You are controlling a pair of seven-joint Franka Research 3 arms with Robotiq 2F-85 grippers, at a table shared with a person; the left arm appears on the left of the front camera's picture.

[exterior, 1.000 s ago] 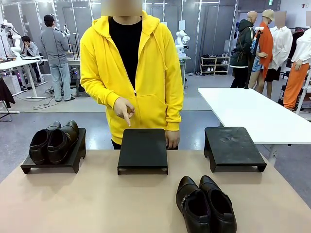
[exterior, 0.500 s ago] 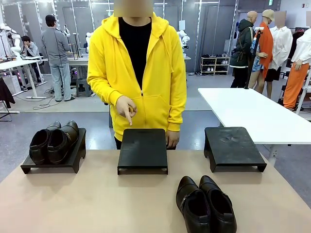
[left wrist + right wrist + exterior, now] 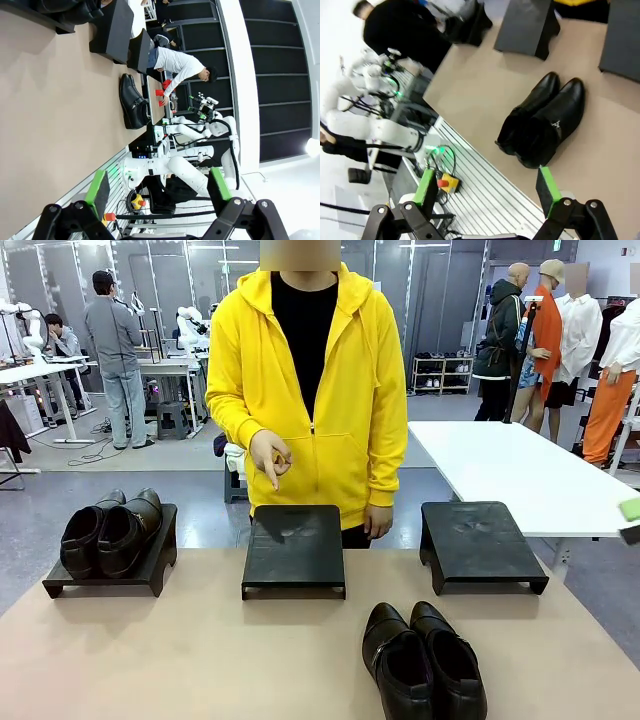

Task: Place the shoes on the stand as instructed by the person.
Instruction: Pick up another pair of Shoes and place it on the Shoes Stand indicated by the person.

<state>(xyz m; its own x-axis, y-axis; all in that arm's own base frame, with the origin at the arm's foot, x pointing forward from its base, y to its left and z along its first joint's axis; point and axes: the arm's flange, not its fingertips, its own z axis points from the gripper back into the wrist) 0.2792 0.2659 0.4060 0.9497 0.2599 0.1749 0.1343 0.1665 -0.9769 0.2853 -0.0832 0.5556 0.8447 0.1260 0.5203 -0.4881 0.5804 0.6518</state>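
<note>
Left of the middle stand (image 3: 293,548) the brown-black pair (image 3: 108,532) is already shelved, the person's hand (image 3: 268,458) points down at that stand, and the black pair (image 3: 422,665) lies on the table (image 3: 150,660) to its right, nearer you, so your left pincer (image 3: 158,187) or right pincer (image 3: 486,187), both spread wide and empty, must grasp it next.

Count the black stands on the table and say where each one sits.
3: left stand, holding one shoe pair; middle stand, below the person's pointing hand; right stand, far right.
</note>
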